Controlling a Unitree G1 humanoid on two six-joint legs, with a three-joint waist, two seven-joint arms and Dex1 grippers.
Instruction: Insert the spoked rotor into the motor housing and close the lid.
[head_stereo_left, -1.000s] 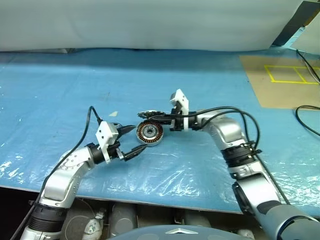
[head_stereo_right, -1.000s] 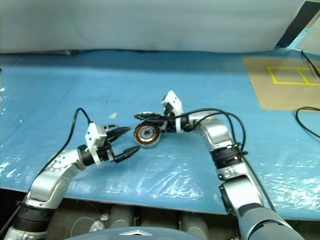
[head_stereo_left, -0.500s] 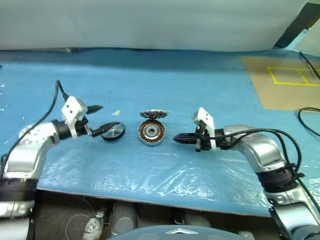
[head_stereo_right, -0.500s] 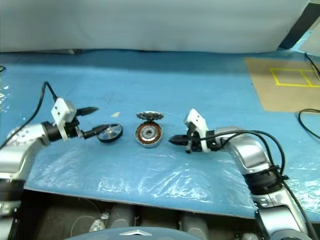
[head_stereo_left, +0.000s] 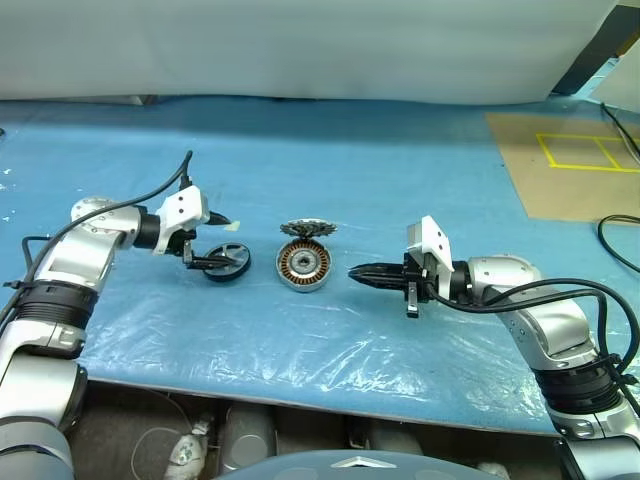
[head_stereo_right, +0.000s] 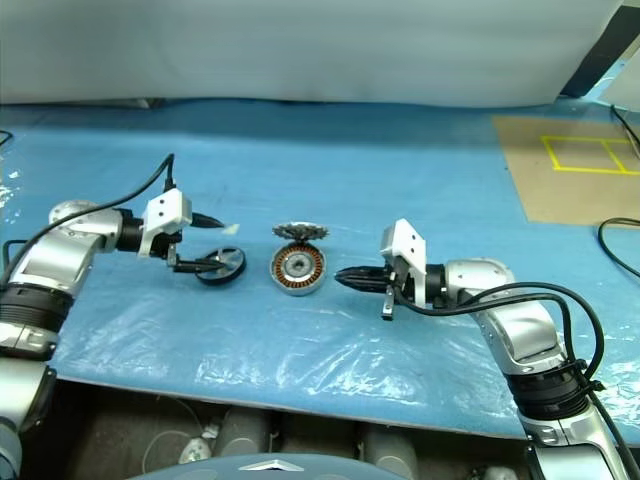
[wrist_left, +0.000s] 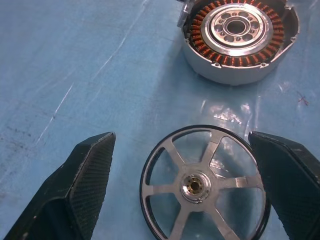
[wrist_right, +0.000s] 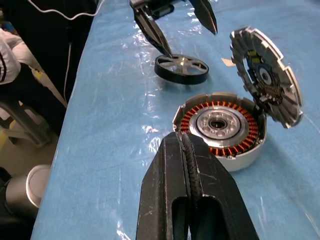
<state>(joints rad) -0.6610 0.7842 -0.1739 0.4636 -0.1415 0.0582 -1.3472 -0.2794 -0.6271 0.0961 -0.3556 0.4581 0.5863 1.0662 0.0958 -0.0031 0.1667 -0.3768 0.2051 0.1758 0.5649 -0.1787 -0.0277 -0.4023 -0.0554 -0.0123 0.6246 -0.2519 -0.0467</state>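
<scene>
Two grippers face each other across the blue plastic sheet (head_stereo_left: 330, 340) covering the table. Left gripper (head_stereo_left: 218, 243): fingers spread wide, one on either side of the spoked rotor (head_stereo_left: 227, 262), neither visibly touching it; in the left wrist view the rotor (wrist_left: 205, 185) lies flat between the two dark fingertips (wrist_left: 92, 162), with clear sheet showing on the left side of its dark rim. Just beyond the rotor, farther along the line of these fingers, sits the motor housing (wrist_left: 239, 40), its copper-orange windings and silvery centre exposed. Right gripper (head_stereo_left: 356, 271): fingers pressed together, holding nothing, the tip pointing at the housing (head_stereo_left: 303, 268) from near by and apart from it. The lid (wrist_right: 267, 75) stands raised on the housing's far edge, beyond the right gripper's tip, ribbed inner face turned toward the open housing. Housing and rotor lie side by side, not touching.
</scene>
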